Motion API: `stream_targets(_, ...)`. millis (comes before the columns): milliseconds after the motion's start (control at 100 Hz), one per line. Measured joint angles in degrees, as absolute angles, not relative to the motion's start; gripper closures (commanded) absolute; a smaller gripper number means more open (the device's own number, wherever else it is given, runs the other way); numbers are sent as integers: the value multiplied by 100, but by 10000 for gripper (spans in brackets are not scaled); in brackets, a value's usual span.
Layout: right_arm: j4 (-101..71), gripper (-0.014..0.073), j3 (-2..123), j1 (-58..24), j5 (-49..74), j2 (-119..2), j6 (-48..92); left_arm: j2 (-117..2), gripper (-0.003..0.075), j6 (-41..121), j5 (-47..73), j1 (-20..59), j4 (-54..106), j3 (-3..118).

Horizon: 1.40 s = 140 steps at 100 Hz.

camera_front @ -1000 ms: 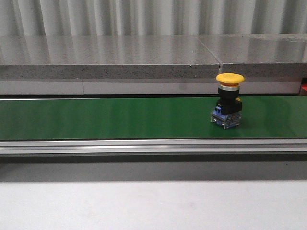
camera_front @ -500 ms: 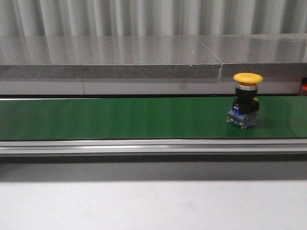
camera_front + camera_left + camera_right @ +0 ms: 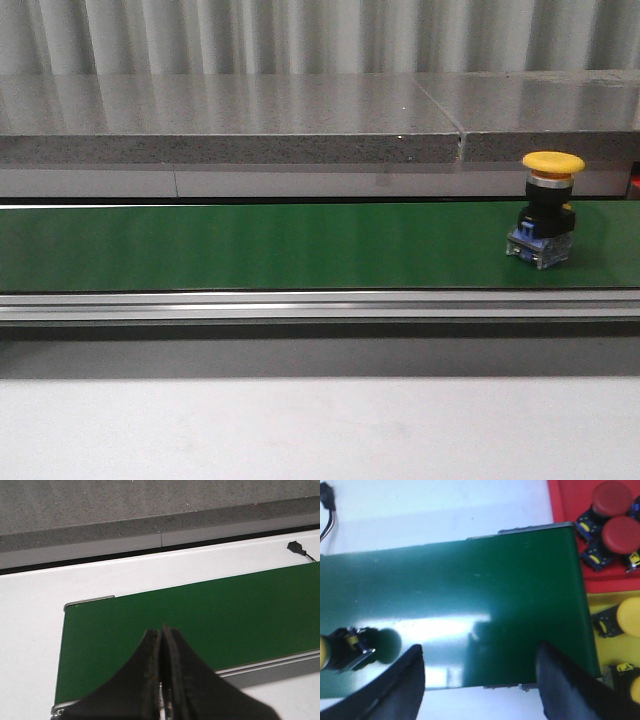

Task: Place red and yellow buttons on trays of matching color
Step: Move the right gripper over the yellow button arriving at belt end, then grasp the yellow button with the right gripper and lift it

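Observation:
A yellow button (image 3: 545, 208) with a black body and blue base stands upright on the green conveyor belt (image 3: 250, 245) at the right in the front view. It also shows at the edge of the right wrist view (image 3: 340, 649). My right gripper (image 3: 479, 680) is open and empty above the belt's end, apart from the button. Past that end lie a red tray (image 3: 572, 500) with two red buttons (image 3: 612, 497) and a yellow tray (image 3: 610, 652) with yellow buttons (image 3: 627, 615). My left gripper (image 3: 161, 632) is shut and empty over the belt's other end (image 3: 200, 620).
A grey stone ledge (image 3: 230, 115) runs behind the belt and a white table surface (image 3: 300, 430) lies in front of it. A black cable end (image 3: 296, 546) lies on the white surface beside the belt, and another cable (image 3: 326, 507) shows in the right wrist view.
The yellow button has travelled to the right along the belt, toward the trays. Neither gripper shows in the front view earlier or now.

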<state>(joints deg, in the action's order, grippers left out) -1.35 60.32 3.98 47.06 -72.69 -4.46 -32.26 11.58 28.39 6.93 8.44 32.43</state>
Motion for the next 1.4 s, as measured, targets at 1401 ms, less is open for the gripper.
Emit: stream_targets(1401, -1544, 344, 6032, 39, 4417, -8489, 1944, -3226, 741, 1158, 2839, 693, 844, 3243)
